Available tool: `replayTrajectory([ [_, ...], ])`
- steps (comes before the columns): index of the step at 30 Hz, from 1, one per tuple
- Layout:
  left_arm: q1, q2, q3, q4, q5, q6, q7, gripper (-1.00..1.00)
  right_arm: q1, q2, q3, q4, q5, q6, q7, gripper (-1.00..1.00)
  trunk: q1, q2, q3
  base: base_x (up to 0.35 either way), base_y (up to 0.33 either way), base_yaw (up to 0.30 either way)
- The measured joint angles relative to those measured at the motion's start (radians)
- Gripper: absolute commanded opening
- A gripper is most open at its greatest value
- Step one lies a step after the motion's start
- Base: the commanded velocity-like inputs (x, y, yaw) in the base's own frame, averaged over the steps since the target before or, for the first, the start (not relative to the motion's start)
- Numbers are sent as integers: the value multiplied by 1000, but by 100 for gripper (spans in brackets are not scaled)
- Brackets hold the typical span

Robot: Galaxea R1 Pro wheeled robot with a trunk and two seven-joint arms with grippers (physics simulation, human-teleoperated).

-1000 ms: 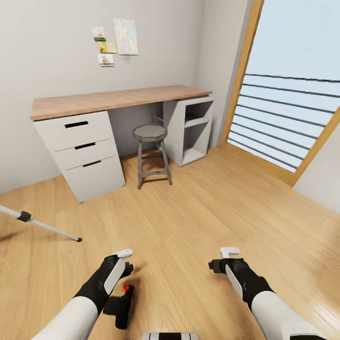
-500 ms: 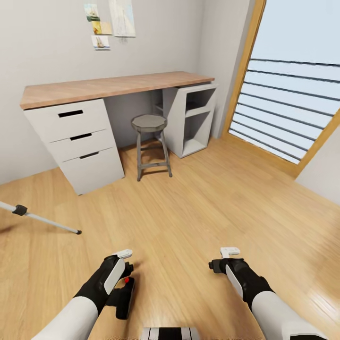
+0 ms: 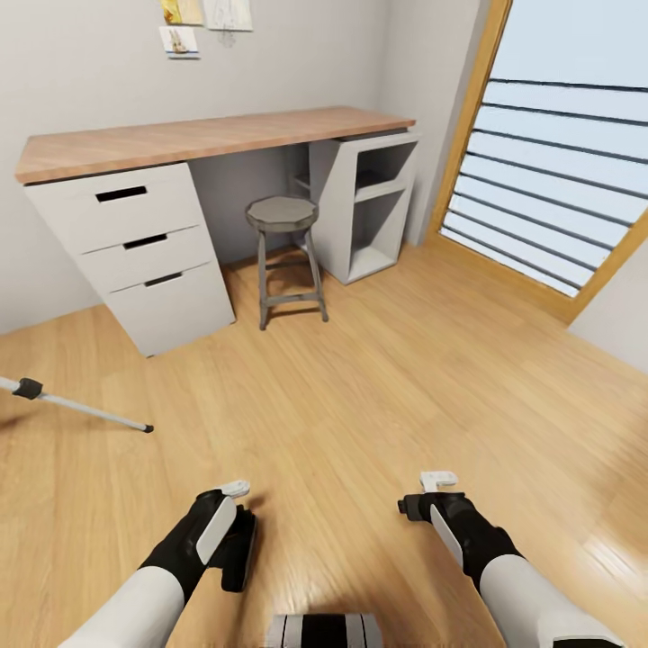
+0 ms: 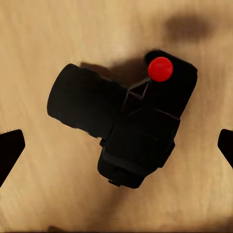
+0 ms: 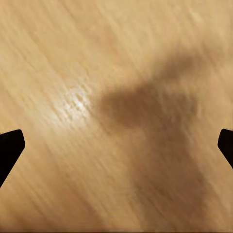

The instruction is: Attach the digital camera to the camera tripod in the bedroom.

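The digital camera (image 4: 138, 131) lies on the light wood floor, matte black, lens to one side, red button (image 4: 160, 68) on top. My left gripper (image 4: 119, 145) hangs open straight above it, fingertips (image 4: 10, 148) wide apart on either side and not touching it. In the head view the left gripper (image 3: 229, 517) covers part of the camera (image 3: 241, 556). One silver-white leg of the camera tripod (image 3: 85, 410) with a black foot reaches in from the left edge. My right gripper (image 3: 434, 502) is open over bare floor (image 5: 116, 116).
This is the bedroom: a wood-topped desk (image 3: 207, 135) with white drawers (image 3: 144, 256) stands against the far wall. A grey stool (image 3: 284, 256) sits under it and an open white shelf unit (image 3: 369, 211) beside it. A tall wood-framed window (image 3: 549, 171) fills the right wall.
The whole head view has shifted, so the desk and tripod leg sit higher in the picture. The camera now lies further under my left gripper, its red button hidden there.
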Motion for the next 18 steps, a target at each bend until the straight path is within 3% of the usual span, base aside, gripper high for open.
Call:
replayTrajectory([
  [18, 0, 0, -3, 4, 0, 0, 0, 100, 0, 1, 0, 0, 0, -1, 0, 100, 8, -4, -70, 0, 0, 0],
])
